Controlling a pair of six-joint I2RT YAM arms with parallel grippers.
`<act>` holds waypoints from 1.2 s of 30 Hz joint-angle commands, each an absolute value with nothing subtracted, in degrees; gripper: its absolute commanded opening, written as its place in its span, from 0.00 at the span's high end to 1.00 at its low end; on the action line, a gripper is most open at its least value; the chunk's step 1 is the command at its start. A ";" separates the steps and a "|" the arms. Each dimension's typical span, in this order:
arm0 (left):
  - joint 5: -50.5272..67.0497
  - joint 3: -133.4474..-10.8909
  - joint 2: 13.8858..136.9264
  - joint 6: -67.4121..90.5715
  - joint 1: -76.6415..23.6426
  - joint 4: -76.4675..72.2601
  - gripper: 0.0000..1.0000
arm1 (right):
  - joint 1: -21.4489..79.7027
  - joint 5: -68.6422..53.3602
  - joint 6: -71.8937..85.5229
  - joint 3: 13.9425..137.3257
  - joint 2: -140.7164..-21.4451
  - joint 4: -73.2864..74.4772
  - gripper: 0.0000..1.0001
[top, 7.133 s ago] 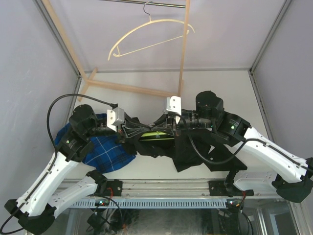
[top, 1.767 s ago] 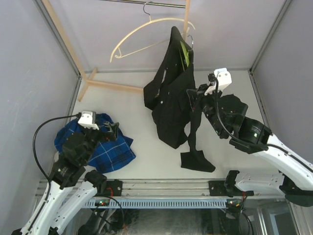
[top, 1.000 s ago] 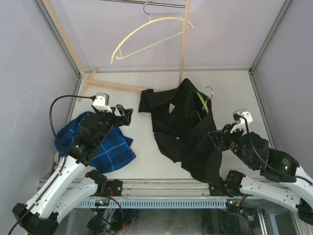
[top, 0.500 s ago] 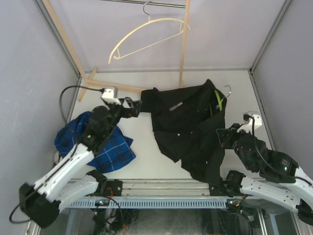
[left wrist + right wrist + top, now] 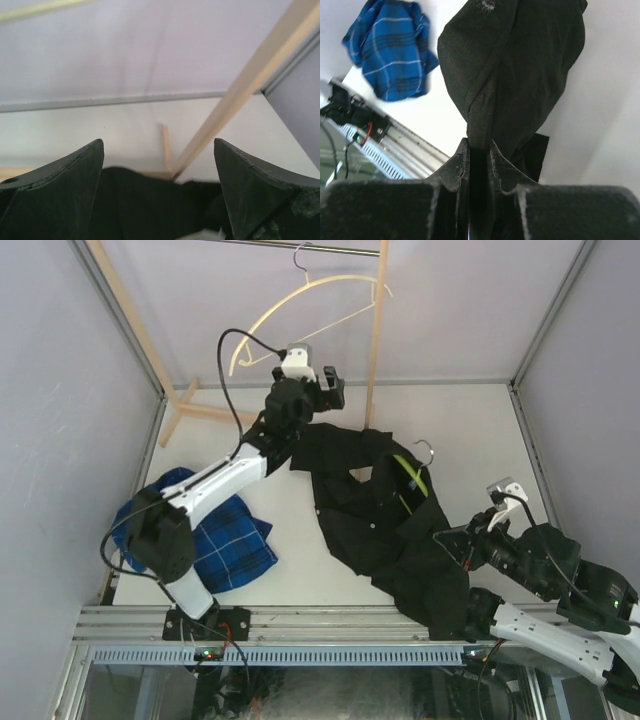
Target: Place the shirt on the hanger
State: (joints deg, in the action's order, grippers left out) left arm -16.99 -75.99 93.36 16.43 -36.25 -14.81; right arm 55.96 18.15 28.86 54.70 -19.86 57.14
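Holding the shirt (image 5: 380, 510) taut in the clenched right gripper (image 5: 477, 146), move the empty, wide-spread left gripper (image 5: 157, 146) toward the rack's wooden post.

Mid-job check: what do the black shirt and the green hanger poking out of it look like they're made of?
The shirt looks like soft woven cloth, matte black. It folds and drapes limply, so possibly cotton, though the weave is too fine to tell. The hanger is a thin, smooth lime-green bar, likely plastic. Its hook is thin and pale grey, probably metal wire.

No text, label, brand, number or sign can be read in any view.
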 commanded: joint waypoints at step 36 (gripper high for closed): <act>9.49 -133.29 138.89 13.61 -47.31 -10.74 0.00 | 56.07 -13.68 18.57 55.07 -14.74 53.29 1.00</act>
